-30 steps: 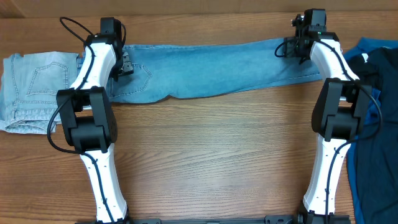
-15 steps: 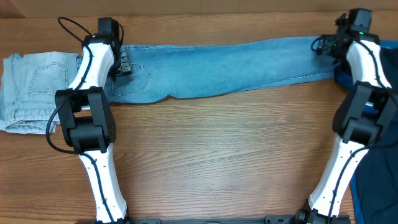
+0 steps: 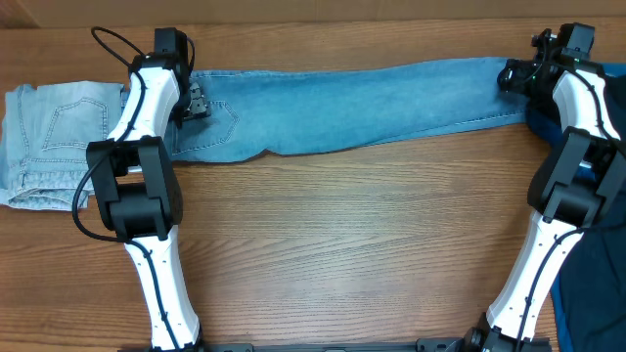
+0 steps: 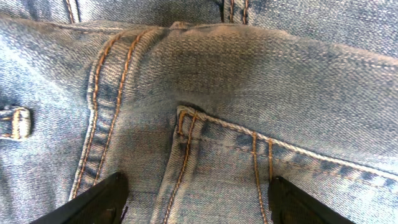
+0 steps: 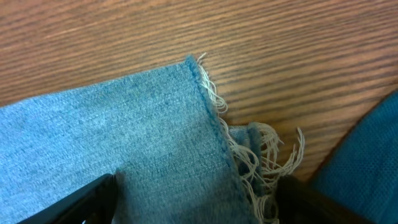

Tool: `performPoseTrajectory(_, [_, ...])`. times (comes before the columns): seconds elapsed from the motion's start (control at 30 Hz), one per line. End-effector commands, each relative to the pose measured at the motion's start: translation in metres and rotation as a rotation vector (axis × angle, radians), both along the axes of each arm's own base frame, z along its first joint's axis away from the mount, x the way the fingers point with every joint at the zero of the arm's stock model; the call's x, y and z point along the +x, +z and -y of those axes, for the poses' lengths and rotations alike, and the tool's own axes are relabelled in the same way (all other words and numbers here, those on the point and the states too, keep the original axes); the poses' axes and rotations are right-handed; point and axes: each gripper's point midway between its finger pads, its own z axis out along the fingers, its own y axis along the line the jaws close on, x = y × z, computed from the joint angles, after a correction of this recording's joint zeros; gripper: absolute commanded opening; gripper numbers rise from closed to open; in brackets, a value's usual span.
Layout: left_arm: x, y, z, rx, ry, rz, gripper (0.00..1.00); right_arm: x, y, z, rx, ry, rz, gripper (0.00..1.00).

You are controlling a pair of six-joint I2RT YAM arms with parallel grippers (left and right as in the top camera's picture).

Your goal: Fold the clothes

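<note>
**A:** Which step is this?

**B:** An early one, I judge. Left of the jeans point(image 3: 352, 103) lies a paler folded pair point(image 3: 49, 137), which looks finished. The jeans themselves lie flat at full length along the far side of the table point(image 3: 342, 244).

**A:** And the left claw point(image 4: 199, 199)?

**B:** It is at the jeans' waist end, over the back pocket point(image 4: 236, 174). Its fingers are apart and hold nothing.

**A:** The right claw point(image 5: 199, 199)?

**B:** At the jeans' frayed hem point(image 5: 217, 134), fingers also apart, one on either side of the cloth but not clamped. Right of the jeans lies a dark blue garment point(image 3: 602, 293).

**A:** What does the next move call for?

**B:** Probably both claws closing on their ends. The hem would then be carried across to the waist, kept clear of the garment.
</note>
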Motion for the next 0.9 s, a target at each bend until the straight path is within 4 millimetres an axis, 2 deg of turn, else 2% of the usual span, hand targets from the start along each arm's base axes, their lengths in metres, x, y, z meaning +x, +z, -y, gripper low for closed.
performPoseTrajectory(0.0, [-0.011,-0.014,-0.01,0.023,0.007,-0.058,0.77,-0.013,-0.035,-0.016,0.052,0.019,-0.092,0.63])
performPoseTrajectory(0.03, [-0.011,-0.014,-0.01,0.023,0.007,-0.057,0.77,-0.019,-0.038,-0.027,0.047,0.064,-0.128,0.42])
performPoseTrajectory(0.07, [-0.011,-0.014,-0.01,0.023,0.007,-0.057,0.76,-0.029,-0.042,-0.041,0.029,0.151,-0.18,0.36])
performPoseTrajectory(0.1, [-0.011,-0.014,-0.01,0.023,0.007,-0.058,0.76,-0.036,-0.044,-0.052,0.025,0.2,-0.217,0.34])
performPoseTrajectory(0.13, [-0.011,-0.014,-0.01,0.023,0.007,-0.059,0.76,-0.04,-0.045,-0.062,0.024,0.235,-0.242,0.36])
performPoseTrajectory(0.17, [-0.012,-0.014,-0.01,0.022,0.007,-0.061,0.76,-0.041,-0.046,-0.071,0.03,0.25,-0.256,0.42])
performPoseTrajectory(0.23, [-0.013,-0.014,-0.01,0.023,0.006,-0.065,0.76,-0.043,-0.044,-0.085,0.049,0.275,-0.264,0.44])
performPoseTrajectory(0.3, [-0.012,-0.014,-0.01,0.022,0.007,-0.062,0.75,-0.041,-0.03,-0.091,0.042,0.287,-0.253,0.1])
performPoseTrajectory(0.33, [-0.01,-0.013,-0.01,0.023,0.006,-0.056,0.71,-0.038,-0.02,-0.09,0.034,0.286,-0.233,0.04])
performPoseTrajectory(0.43, [0.003,0.011,-0.01,0.025,0.003,-0.014,0.55,-0.023,0.026,-0.078,-0.007,0.255,-0.13,0.04])
performPoseTrajectory(0.5, [0.011,0.04,-0.004,0.009,-0.009,0.011,0.43,-0.02,0.066,-0.055,-0.071,0.178,-0.069,0.04])
performPoseTrajectory(0.53, [0.014,0.055,0.001,0.009,-0.018,0.022,0.29,-0.022,0.089,-0.04,-0.123,0.138,-0.044,0.04])
performPoseTrajectory(0.57, [0.016,0.067,0.007,0.007,-0.028,0.029,0.21,-0.025,0.105,-0.027,-0.156,0.082,-0.028,0.04])
performPoseTrajectory(0.6, [0.017,0.076,0.011,0.007,-0.037,0.036,0.17,-0.028,0.121,-0.018,-0.177,0.045,-0.008,0.04])
performPoseTrajectory(0.63, [0.018,0.087,0.019,0.006,-0.052,0.044,0.16,-0.031,0.136,-0.012,-0.184,0.026,0.016,0.04])
performPoseTrajectory(0.73, [0.016,0.102,0.037,-0.004,-0.085,0.044,0.2,-0.038,0.161,-0.003,-0.193,0.007,0.05,0.04])
performPoseTrajectory(0.77, [0.011,0.101,0.049,-0.042,-0.105,0.025,0.24,-0.039,0.162,-0.004,-0.192,0.007,0.047,0.04])
performPoseTrajectory(0.8, [0.007,0.099,0.058,-0.088,-0.119,0.007,0.24,-0.041,0.161,-0.004,-0.19,0.008,0.041,0.04])
performPoseTrajectory(0.87, [-0.005,0.095,0.072,-0.155,-0.135,-0.042,0.17,-0.047,0.156,-0.001,-0.194,-0.001,0.009,0.04])
